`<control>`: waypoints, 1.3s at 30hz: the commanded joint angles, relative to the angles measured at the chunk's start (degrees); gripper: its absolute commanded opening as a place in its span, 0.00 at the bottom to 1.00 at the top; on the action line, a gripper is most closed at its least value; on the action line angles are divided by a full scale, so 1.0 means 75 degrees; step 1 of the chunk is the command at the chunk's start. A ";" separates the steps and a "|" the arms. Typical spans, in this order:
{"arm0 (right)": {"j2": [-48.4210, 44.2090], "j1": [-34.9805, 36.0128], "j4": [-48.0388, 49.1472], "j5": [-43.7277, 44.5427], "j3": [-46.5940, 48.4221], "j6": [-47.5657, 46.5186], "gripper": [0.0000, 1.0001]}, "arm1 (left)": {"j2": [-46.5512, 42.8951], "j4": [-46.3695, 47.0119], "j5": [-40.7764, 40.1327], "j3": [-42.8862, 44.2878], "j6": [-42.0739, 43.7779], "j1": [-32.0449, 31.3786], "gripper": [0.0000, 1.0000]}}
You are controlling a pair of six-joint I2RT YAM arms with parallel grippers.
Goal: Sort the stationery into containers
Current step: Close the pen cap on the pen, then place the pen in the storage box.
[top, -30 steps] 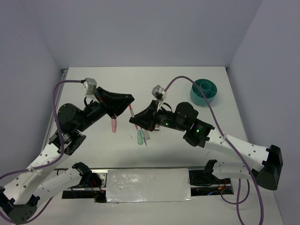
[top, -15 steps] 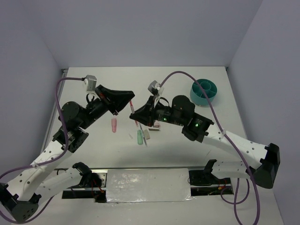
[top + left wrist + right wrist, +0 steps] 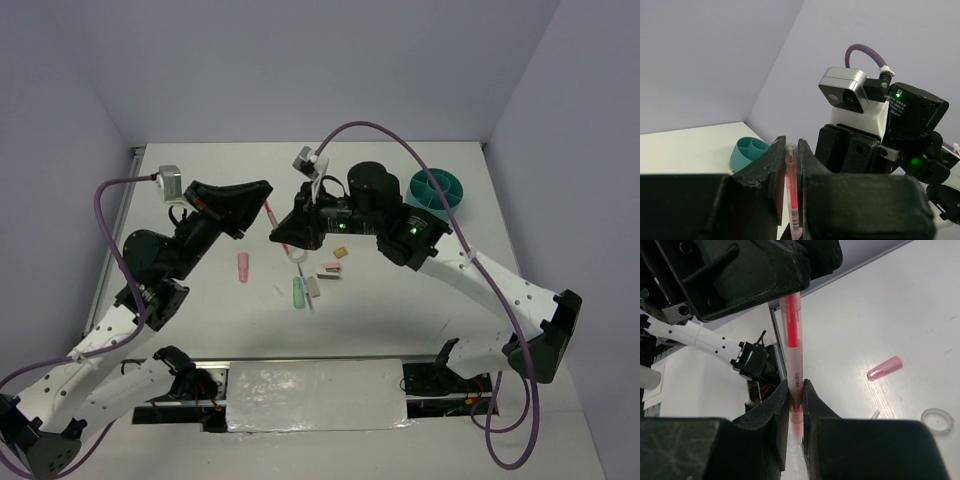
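Both arms are holding the thin pink pen [image 3: 272, 217] in the air above the table [image 3: 219, 180], the left gripper [image 3: 791, 150] clamping one end and the right gripper [image 3: 796, 390] pinching the other. The pink stub [image 3: 242, 267] and green stub [image 3: 298, 292] are lying below, with the teal organiser [image 3: 440, 190] sitting well apart at the far right.

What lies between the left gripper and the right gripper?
The thin pink pen bridges them, left gripper and right gripper both shut on it; clearest in the right wrist view.

White table [image 3: 380, 300]: pink stub [image 3: 242, 267], teal organiser [image 3: 456, 186]
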 commanded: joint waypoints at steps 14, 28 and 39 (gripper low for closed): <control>-0.0920 -0.1328 0.4556 0.1629 -0.3214 -0.1041 0.00 | -0.0671 -0.7190 -0.3220 0.4172 0.0988 -0.0389 0.99; 0.0578 -0.6067 0.8246 0.3130 -0.3977 -0.2106 0.00 | -0.3355 -0.9551 -0.2589 0.1290 0.2136 -0.0401 0.99; 0.2172 -0.7416 0.8059 0.1981 -0.3366 -0.1462 0.00 | -0.4503 -0.8769 -0.2883 0.0682 0.2077 -0.0377 0.99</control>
